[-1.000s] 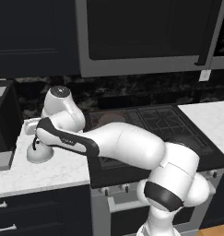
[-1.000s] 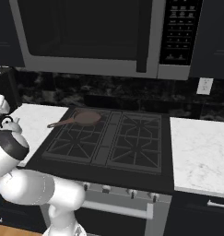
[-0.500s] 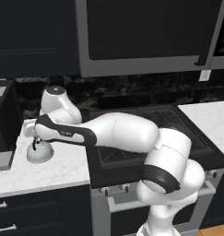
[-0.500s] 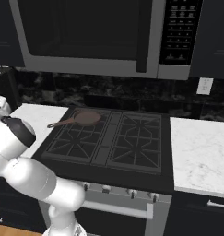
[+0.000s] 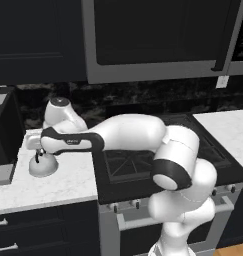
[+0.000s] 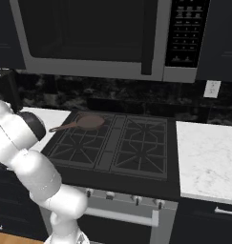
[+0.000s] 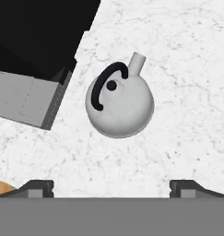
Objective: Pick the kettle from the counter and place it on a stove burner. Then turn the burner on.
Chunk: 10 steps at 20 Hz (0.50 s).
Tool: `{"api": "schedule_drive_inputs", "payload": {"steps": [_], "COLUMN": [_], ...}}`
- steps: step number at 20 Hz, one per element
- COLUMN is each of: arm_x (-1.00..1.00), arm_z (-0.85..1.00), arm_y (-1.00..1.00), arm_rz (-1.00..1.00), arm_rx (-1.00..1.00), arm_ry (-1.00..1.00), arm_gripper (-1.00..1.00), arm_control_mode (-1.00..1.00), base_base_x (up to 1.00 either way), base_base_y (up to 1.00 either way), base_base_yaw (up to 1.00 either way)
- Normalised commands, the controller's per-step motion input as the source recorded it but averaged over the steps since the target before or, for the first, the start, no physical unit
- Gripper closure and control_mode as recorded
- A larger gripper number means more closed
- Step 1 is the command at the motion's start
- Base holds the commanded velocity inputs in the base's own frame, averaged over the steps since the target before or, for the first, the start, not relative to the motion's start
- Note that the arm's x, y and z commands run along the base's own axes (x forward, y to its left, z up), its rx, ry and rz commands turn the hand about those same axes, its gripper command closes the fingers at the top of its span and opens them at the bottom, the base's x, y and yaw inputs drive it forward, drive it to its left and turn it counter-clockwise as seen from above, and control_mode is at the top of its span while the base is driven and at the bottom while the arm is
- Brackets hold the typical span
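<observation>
Hovering above the squat white-silver dome kettle (image 7: 120, 105) on the white marble counter (image 7: 187, 92), the claw (image 7: 111, 186) hangs spread wide, apparently lining up with its black arched handle (image 7: 105, 83).

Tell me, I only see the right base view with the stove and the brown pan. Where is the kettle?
Observer: The kettle stands on the counter left of the cooktop, seen in the left base view.
Operator: Is the robot holding it?
Observer: No. In the hand view the gripper is above it with its fingertips wide apart, touching nothing.
Operator: Which way is the spout?
Observer: In the hand view it points to the top of the picture, beside one end of the black handle arching over the lid.
</observation>
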Motion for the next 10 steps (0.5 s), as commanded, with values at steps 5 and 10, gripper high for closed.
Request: {"api": "schedule_drive_inputs", "payload": {"steps": [5,10], "arm_x": [0.39,0.25], "arm_z": [-0.11,0.0], "arm_y": [0.52,0.34], "arm_rz": [-0.06,-0.1], "arm_rx": [-0.03,0.0], "arm_ry": [0.0,0.0], "arm_gripper": [-1.0,-1.0], "arm_control_mode": [-1.0,-1.0], "base_base_x": [0.0,0.0], "base_base_y": [0.0,0.0], "base_base_yaw": [0.0,0.0]}}
